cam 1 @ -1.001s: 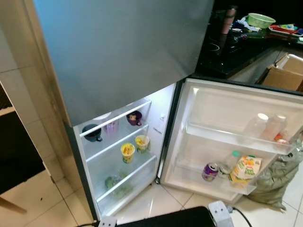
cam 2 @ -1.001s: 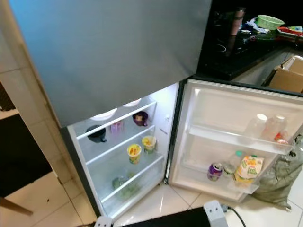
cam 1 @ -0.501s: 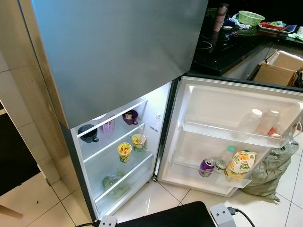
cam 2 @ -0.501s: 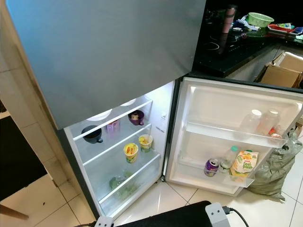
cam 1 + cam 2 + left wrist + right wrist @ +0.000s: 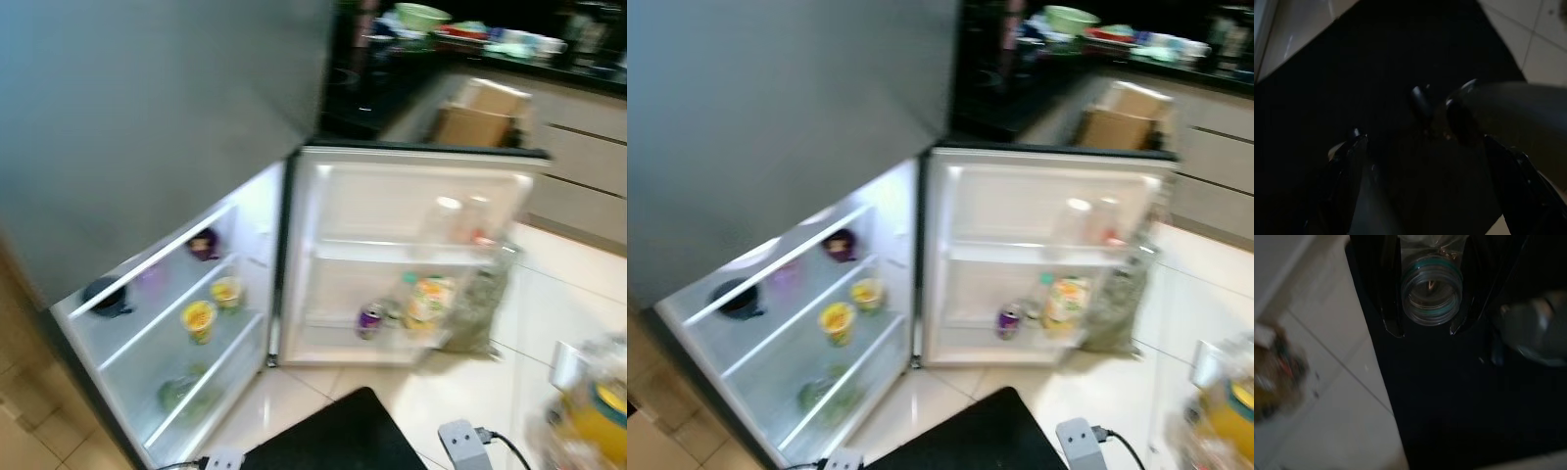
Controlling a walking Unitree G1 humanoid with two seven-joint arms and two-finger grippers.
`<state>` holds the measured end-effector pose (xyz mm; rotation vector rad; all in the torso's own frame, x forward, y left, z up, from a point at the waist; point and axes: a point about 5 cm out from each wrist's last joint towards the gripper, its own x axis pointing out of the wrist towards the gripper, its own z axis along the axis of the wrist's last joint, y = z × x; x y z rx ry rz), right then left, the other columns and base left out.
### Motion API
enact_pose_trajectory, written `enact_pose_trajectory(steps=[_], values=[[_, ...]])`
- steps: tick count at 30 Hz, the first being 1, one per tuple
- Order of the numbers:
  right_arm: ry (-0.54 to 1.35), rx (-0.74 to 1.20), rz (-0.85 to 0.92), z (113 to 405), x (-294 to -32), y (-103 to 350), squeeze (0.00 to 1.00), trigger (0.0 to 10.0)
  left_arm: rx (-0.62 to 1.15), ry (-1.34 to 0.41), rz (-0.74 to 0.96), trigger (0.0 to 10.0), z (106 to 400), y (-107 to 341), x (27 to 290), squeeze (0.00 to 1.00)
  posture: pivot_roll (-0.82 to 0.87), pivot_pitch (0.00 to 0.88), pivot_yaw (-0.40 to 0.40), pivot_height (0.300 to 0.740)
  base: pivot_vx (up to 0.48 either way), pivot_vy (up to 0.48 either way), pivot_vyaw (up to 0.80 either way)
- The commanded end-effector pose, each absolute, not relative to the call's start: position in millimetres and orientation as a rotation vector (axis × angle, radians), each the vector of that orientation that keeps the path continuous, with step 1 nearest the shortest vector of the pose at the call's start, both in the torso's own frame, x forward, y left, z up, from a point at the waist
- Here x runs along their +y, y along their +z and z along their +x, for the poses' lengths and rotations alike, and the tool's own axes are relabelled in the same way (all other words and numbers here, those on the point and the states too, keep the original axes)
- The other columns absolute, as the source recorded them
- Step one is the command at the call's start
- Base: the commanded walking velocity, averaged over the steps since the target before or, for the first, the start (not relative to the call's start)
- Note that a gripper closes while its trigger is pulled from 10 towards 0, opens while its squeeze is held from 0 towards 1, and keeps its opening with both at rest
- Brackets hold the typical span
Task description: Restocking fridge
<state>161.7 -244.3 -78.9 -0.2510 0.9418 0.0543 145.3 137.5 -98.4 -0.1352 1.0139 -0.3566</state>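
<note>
Right wrist view: right tool [image 5: 1426, 328] grips what seems a clear bottle [image 5: 1432, 293], body cut off; left tool's state unclear.

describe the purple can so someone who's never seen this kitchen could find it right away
Start at the open fridge door, swung out to the right. On its bottom shelf, the purple can stands leftmost. Its neighbours, a clear bottle and a yellow juice carton, are taller.
</note>
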Motion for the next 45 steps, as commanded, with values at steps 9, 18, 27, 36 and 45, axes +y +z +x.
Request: enact_pose_trajectory(steps=[9, 18, 27, 36, 45], values=[[0.07, 0.916, -0.264, 169, -241, -76, 0.0, 10.0, 1.047, -0.37, -0.134, 10.0, 137, -101, 140, 0.0, -0.06, 0.0, -0.07, 0.74, 0.0, 0.0, 0.0], [0.089, 0.878, -0.286, 174, -238, -74, 0.0, 10.0, 1.062, -0.384, -0.134, 10.0, 135, -102, 140, 0.0, -0.06, 0.0, -0.066, 0.74, 0.0, -0.189, 0.0], [0.091, 0.865, -0.285, 178, -237, -72, 0.0, 10.0, 1.049, -0.354, -0.147, 10.0, 138, -101, 140, 0.0, -0.07, 0.0, -0.069, 0.74, 0.0, -0.246, 0.0], [0.098, 0.866, -0.285, 177, -237, -72, 0.0, 10.0, 1.047, -0.334, -0.153, 10.0, 137, -102, 141, 0.0, -0.06, 0.0, -0.07, 0.74, 0.0, 0.0, 0.0], [0.101, 0.797, -0.278, 194, -234, -64, 0.0, 10.0, 1.047, -0.354, -0.147, 10.0, 137, -102, 140, 0.0, -0.07, 0.0, -0.071, 0.74, 0.091, 0.0, 0.0]])
